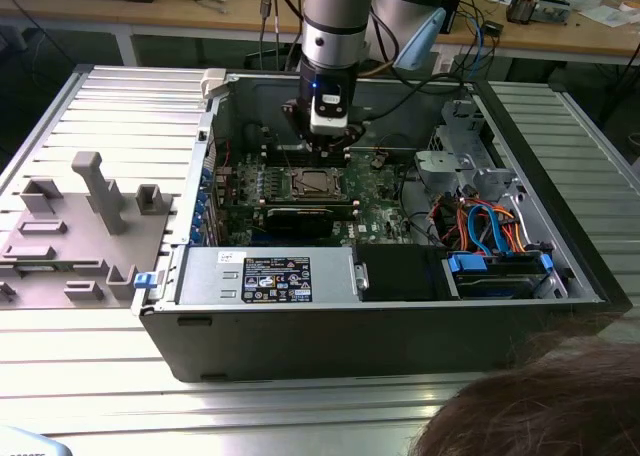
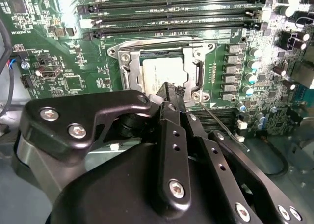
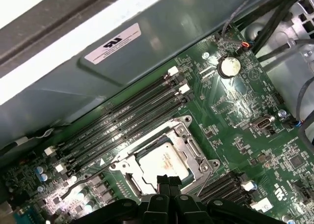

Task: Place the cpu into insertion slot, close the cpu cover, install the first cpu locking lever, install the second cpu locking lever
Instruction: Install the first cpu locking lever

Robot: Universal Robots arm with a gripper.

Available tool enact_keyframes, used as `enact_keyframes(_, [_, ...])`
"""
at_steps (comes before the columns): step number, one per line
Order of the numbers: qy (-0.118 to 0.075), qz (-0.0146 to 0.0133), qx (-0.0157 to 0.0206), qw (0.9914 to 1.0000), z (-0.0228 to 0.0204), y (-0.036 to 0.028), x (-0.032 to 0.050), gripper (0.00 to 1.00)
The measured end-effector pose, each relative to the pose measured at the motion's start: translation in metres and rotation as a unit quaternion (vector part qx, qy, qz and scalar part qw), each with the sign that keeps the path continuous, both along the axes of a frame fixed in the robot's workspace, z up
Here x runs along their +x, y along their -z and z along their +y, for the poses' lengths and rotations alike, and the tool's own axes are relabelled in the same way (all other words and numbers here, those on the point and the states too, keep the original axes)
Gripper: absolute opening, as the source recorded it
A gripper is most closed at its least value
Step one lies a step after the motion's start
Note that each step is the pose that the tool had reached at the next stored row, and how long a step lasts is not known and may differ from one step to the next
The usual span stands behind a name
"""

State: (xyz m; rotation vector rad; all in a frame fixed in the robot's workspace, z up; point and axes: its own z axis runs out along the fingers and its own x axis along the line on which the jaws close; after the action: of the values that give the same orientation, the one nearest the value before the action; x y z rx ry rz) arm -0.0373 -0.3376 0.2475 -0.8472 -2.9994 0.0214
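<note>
With the cpu (image 3: 163,164) seated under the closed cpu cover (image 3: 184,138), the pincer (image 3: 170,181), pressed together and empty, hangs close over it, so I judge the first locking lever (image 2: 223,122) is in hand, calling for an exact push on thin wire.

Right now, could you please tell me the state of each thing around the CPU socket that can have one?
cpu: seated in the socket, metal top up.
cpu cover: lowered flat, framing the cpu.
locking lever: thin rod angling away from the socket corner, seemingly unlatched.
gripper: shut, tips at the socket's edge.
computer case: lying on its side, side panel off.
</note>
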Motion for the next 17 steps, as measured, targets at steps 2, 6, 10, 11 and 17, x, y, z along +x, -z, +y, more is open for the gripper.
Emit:
enact_keyframes(2, [-0.010, 0.0000, 0.0000, 0.99995, 0.0000, 0.0000, 0.0000, 0.11])
enact_keyframes(6, [-0.027, 0.0000, 0.0000, 0.99964, 0.0000, 0.0000, 0.0000, 0.11])
enact_keyframes(10, [-0.042, 0.0000, 0.0000, 0.99914, 0.0000, 0.0000, 0.0000, 0.11])
enact_keyframes(11, [-0.045, 0.0000, 0.0000, 0.99900, 0.0000, 0.0000, 0.0000, 0.11])
enact_keyframes(17, [-0.065, 0.0000, 0.0000, 0.99790, 0.0000, 0.0000, 0.0000, 0.11])
